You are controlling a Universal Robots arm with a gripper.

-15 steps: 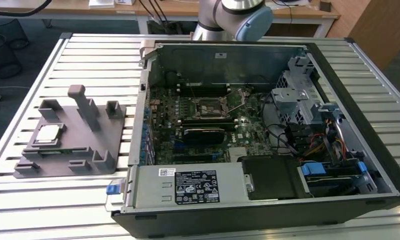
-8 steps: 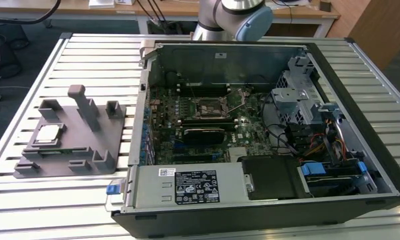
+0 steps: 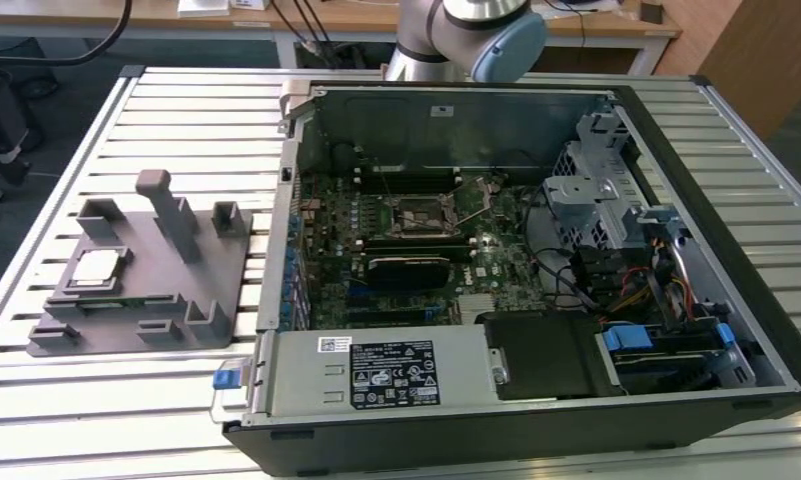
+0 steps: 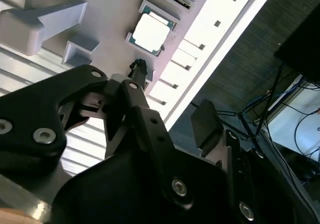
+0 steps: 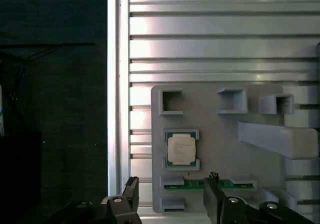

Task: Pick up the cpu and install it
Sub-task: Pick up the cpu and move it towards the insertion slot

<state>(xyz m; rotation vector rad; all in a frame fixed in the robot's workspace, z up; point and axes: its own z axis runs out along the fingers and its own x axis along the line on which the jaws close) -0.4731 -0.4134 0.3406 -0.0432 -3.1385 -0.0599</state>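
Gripper: found open in both wrist views, the two black fingers standing well apart. Nothing is held between them. It is poised above the grey fixture and is touching nothing.

The cpu: found lying flat, silver top upward, seated in its recess on the fixture. In the first wrist view it is seen beyond the fingertips and about in line with the gap between them. A green board strip lies in a slot between the fingertips and the chip. In the second wrist view the cpu is likewise seen ahead of the gripper, apart from it.

Axis: the chip is close to square, so no long axis is marked. Its edges are judged to run square to the line joining the fingers.

Wider scene: in the exterior view the cpu sits at the exterior view's left on the slatted table. The open computer case lies to the exterior view's right, and its black-framed socket is well apart from the chip. No installation is judged to have been made.
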